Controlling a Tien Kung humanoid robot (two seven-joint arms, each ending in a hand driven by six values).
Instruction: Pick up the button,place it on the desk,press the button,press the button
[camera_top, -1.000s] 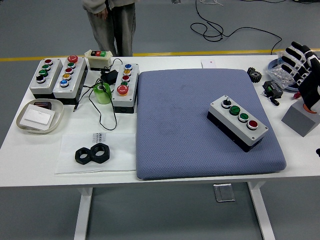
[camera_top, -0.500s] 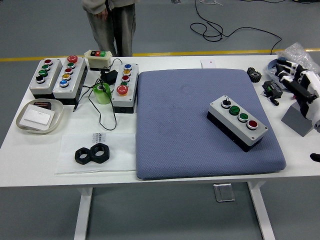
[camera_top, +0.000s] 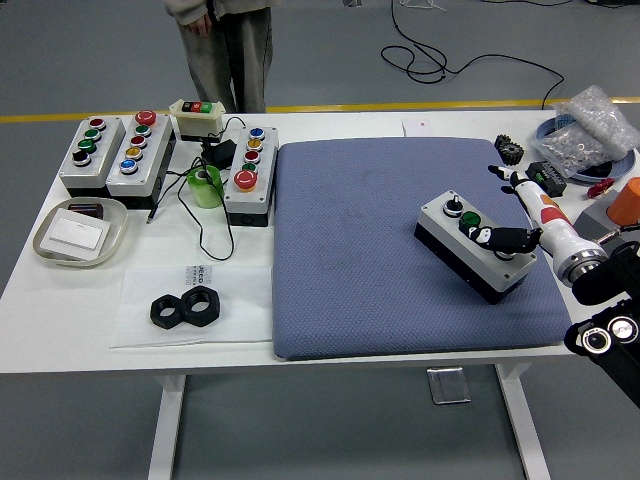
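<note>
Right hand above the button box, on the blue pad

The right hand (camera_top: 520, 215) reaches in from the right edge – one dark fingertip (camera_top: 484, 237) hovers above the button box (camera_top: 474, 245) over its buttons, another finger points away toward the far side, so the fingers are spread and grip nothing. The box lies at an angle on the blue pad (camera_top: 380, 250) on the white counter (camera_top: 120, 330) (three more button boxes (camera_top: 135, 152) stand at the far left). A person (camera_top: 222, 45) stands beyond the far edge

quilted matt cloth pad (camera_top: 350, 250) under a glossy-capped plastic button box (camera_top: 470, 245).
</note>
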